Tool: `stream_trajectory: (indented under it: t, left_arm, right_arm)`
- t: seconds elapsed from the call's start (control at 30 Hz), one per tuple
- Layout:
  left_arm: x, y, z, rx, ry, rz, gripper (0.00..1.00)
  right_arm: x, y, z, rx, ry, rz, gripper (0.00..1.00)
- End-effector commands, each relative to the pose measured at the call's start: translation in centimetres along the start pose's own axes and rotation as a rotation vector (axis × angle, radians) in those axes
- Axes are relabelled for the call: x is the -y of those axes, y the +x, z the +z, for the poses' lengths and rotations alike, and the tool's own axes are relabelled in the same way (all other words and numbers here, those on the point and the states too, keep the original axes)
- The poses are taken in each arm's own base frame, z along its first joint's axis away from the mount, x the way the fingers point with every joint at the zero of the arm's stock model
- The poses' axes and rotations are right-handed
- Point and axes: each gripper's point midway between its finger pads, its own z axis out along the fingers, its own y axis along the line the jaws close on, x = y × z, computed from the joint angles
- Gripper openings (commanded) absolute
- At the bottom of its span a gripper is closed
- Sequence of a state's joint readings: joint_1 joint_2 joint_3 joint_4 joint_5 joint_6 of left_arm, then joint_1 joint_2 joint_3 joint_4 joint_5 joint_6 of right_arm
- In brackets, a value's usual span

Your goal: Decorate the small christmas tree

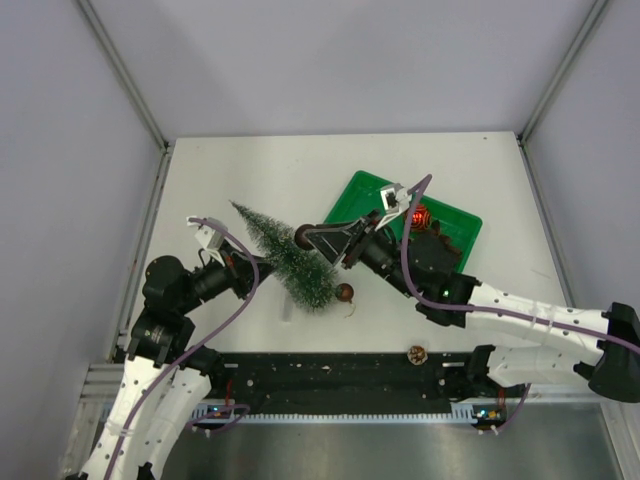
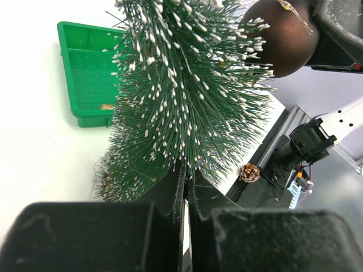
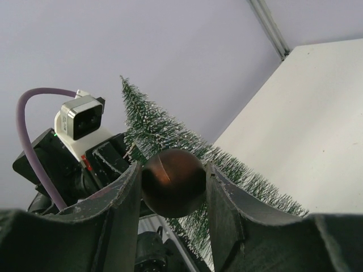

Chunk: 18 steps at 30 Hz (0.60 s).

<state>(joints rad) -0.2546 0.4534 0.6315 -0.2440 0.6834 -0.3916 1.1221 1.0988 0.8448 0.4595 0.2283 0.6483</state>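
Note:
The small christmas tree [image 1: 285, 255] leans with its tip toward the far left; its frosted bristles fill the left wrist view [image 2: 187, 96] and rise behind the ball in the right wrist view [image 3: 153, 127]. My left gripper [image 1: 262, 266] [image 2: 190, 173] is shut on the tree's lower part, its fingertips buried in the bristles. My right gripper [image 1: 306, 238] [image 3: 173, 181] is shut on a dark brown ball ornament [image 1: 301, 236] [image 3: 173, 182] [image 2: 281, 39], held right against the tree's right side. A second brown ball [image 1: 345, 293] sits at the tree's wide end.
The green tray [image 1: 365, 195] [image 2: 85, 68] lies at the back right with a red ornament [image 1: 420, 215] in it, partly under my right arm. A pine cone [image 1: 417, 353] [image 2: 249, 171] rests on the black rail at the near edge.

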Motion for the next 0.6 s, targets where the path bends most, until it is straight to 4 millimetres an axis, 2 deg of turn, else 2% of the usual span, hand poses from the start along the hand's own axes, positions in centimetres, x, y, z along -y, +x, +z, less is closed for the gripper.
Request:
stream_trajectory:
  t: [0.0,0.17,0.57]
  left_arm:
    - [0.4,-1.4,0.0,0.055,0.017,0.041,0.00]
    - [0.3,-1.4,0.1,0.057,0.013,0.037,0.00]
    - [0.4,-1.5,0.0,0.060,0.014,0.031,0.00]
  right_arm:
    - [-2.6,-1.7,0.1,0.051,-0.075,0.033,0.18]
    - [-3.5,-2.6,0.2,0.070,-0.093,0.029,0.18]
    - [-4.8,-2.8,2.1,0.079,-0.117,0.007,0.17]
